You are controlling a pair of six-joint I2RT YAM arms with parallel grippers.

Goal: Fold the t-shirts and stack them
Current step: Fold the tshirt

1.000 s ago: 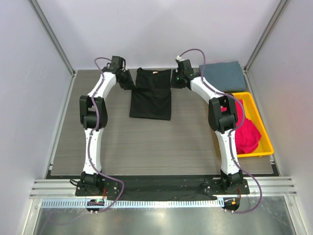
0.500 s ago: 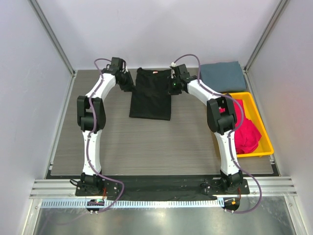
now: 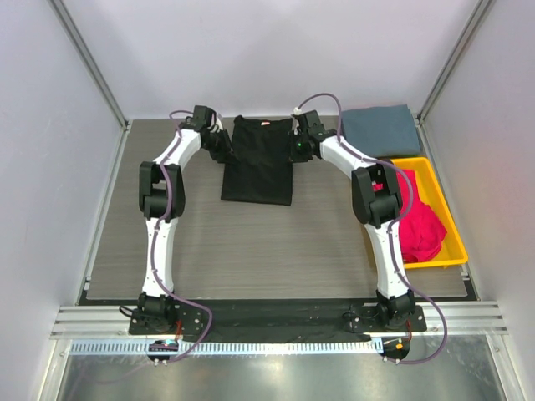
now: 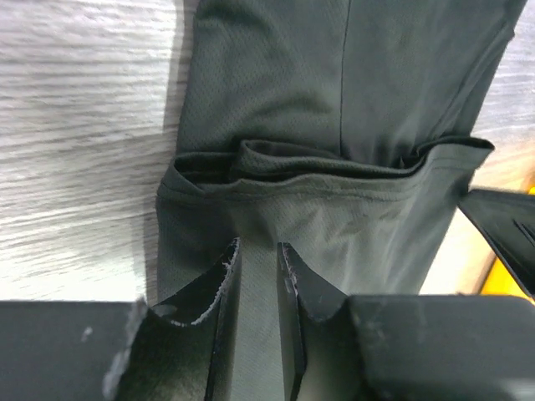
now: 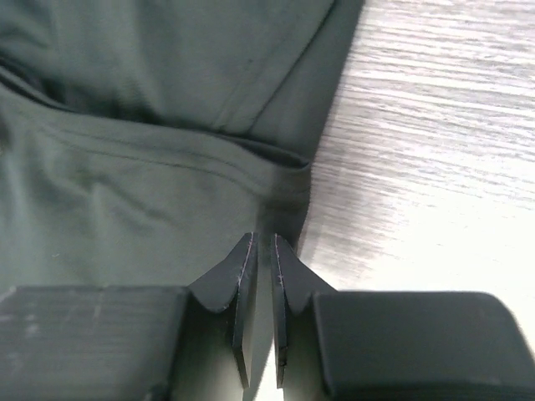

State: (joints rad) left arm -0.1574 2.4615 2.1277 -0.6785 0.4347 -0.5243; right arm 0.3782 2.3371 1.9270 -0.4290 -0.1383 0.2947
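Grip first: left gripper (image 4: 257, 251) and right gripper (image 5: 262, 242) are each empty over one side of the black t-shirt (image 3: 257, 167) partway down from its far end, mid-back on the table (image 3: 209, 242), then lift evenly, fold toward the near hem, cloth taut.

**Robot body, matched pair of arms on the black mounting plate (image 3: 276, 316)**

- Left arm (image 3: 157, 242), right arm (image 3: 386, 251) — white tubular links, with black joint housings midway up from the plate and at the far end.
- Purple cable (image 3: 174, 194), one per arm, running from the plate's outer ends along the links.
- Green light (image 3: 298, 144) on the right wrist, far from the plate.
- Left gripper (image 4: 255, 251), right gripper (image 5: 263, 244) — black, with wedge-tipped fingers. The left's inner pad (image 4: 215, 292) is frayed pale.
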